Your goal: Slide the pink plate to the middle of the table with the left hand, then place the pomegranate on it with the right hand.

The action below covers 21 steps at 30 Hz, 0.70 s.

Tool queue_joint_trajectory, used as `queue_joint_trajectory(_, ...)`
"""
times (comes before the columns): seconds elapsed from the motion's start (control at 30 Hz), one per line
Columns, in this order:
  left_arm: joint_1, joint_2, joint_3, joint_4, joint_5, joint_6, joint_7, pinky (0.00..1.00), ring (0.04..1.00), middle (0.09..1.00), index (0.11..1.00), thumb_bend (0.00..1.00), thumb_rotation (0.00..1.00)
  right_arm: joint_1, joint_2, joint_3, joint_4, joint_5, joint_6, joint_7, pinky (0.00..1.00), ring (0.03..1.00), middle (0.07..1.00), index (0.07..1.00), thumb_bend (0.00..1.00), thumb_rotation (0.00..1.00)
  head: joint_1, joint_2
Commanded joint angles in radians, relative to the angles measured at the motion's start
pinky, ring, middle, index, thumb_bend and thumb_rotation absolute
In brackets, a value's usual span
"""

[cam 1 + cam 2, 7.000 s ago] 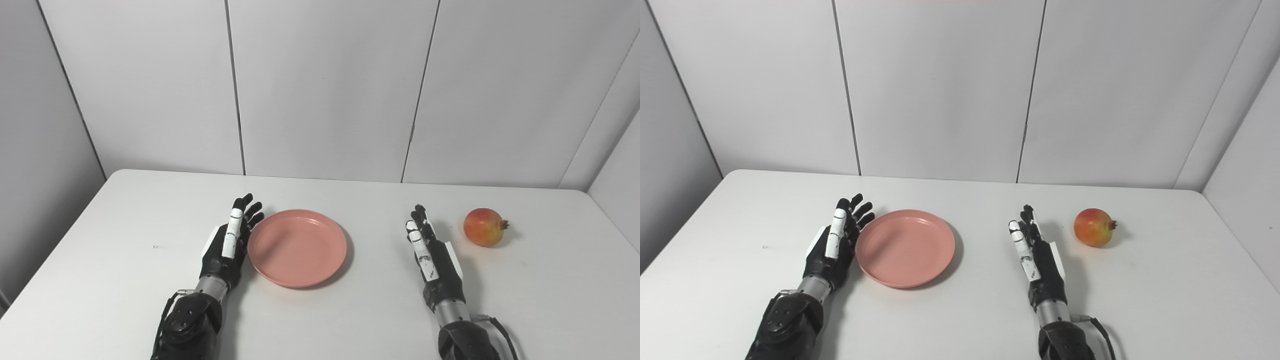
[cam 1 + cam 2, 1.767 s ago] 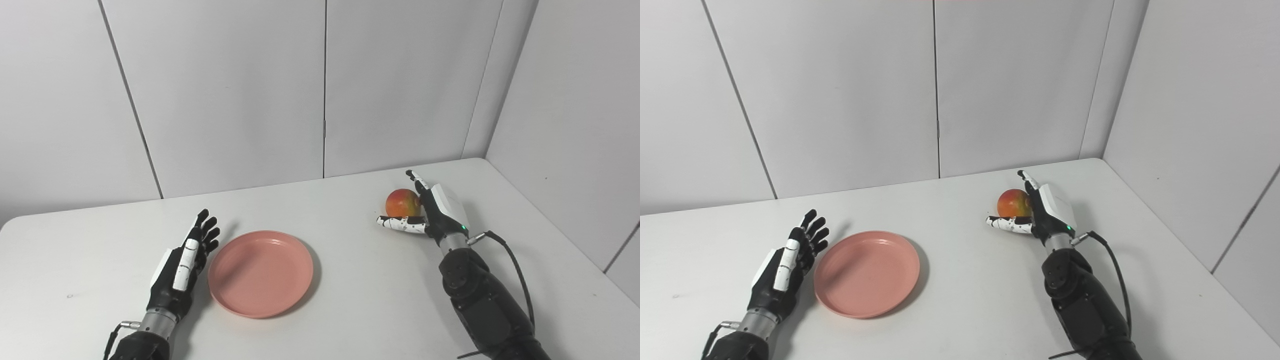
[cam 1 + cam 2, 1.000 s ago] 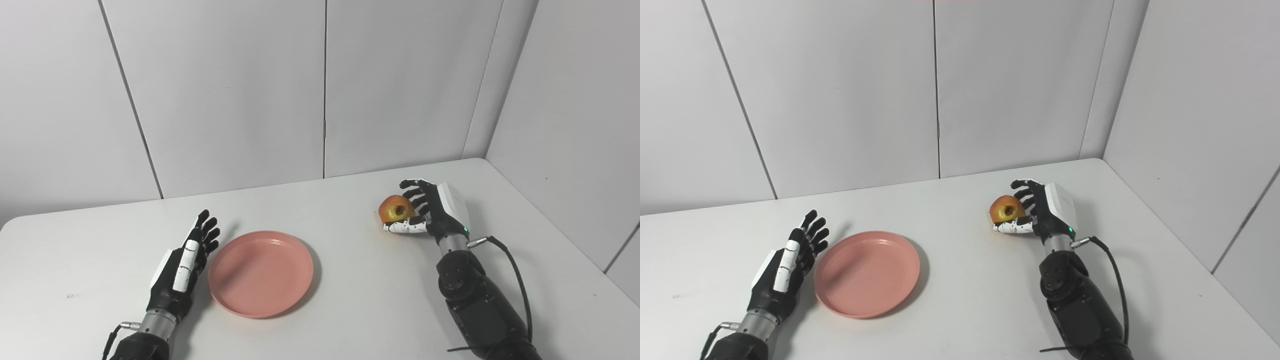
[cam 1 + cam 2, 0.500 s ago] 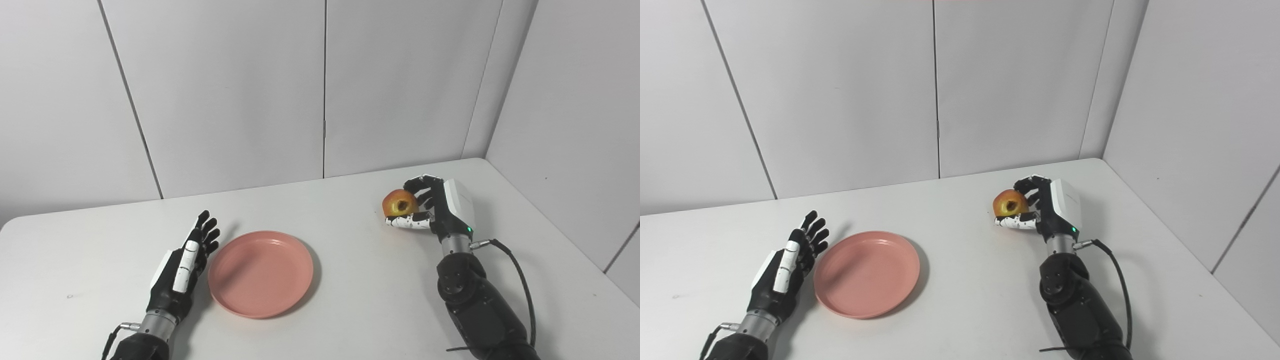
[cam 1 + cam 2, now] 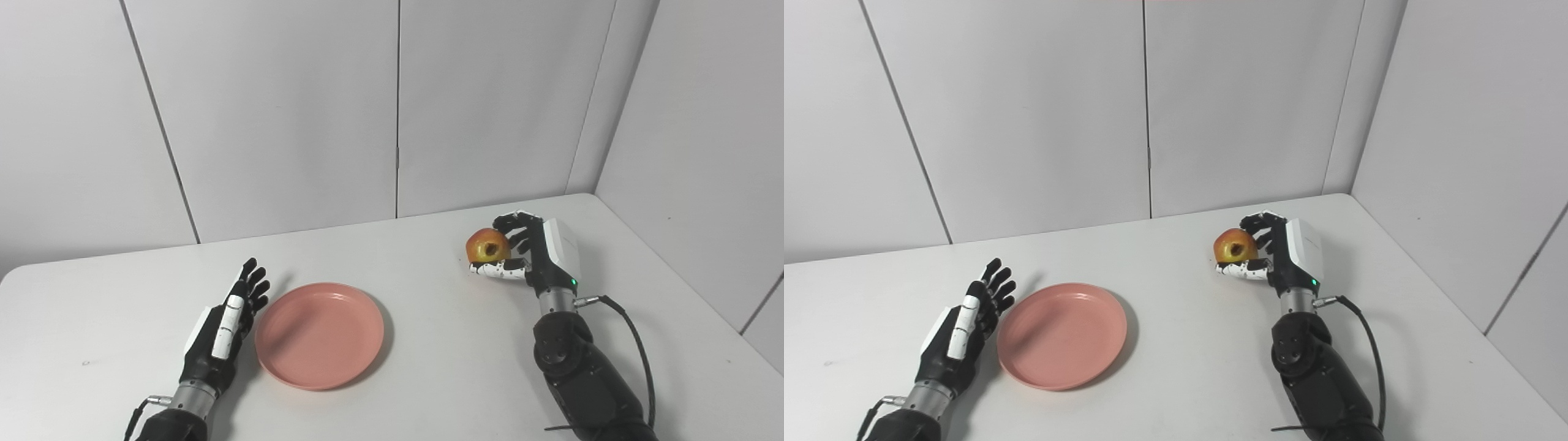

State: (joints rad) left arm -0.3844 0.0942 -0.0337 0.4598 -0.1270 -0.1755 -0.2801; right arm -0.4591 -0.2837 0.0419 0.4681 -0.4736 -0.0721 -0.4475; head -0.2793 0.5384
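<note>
Left eye view: right hand [image 5: 531, 252] grasps the round red-yellow pomegranate [image 5: 488, 245], calyx facing the camera; left hand [image 5: 223, 324] flat, released, beside the round pink plastic plate [image 5: 320, 334] on the white table [image 5: 429, 361].

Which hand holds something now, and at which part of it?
The right hand holds the pomegranate: fingers over its top and far side, thumb underneath. The left hand holds nothing.

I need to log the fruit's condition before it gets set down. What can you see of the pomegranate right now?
The pomegranate is small and round, with smooth skin that is red on top and yellow-orange lower down. Its dark crown end faces the camera. The right hand holds it just above the table, dark fingers curled over the top and the thumb beneath. It is right of the pink plate, well apart from it.
</note>
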Motion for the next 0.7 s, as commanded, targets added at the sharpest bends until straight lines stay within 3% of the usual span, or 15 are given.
queue_joint_trajectory(0.0, 0.017, -0.006, -0.004, 0.008, 0.009, -0.011, 0.006, 0.97, 0.973, 0.991, 1.000, 0.67, 1.00, -0.046, -0.008, -0.006, -0.062, -0.009, -0.062, -0.026, 0.42, 0.419, 0.487, 0.531, 0.51, 0.00, 0.014, 0.001)
queue_joint_trajectory(0.67, 0.020, -0.066, -0.022, -0.030, 0.082, 0.011, 0.085, 0.97, 0.983, 0.998, 1.000, 0.67, 1.00, 0.025, 0.044, 0.052, -0.330, 0.008, -0.072, 0.129, 0.41, 0.432, 0.497, 0.510, 0.52, 0.00, 0.180, 0.012)
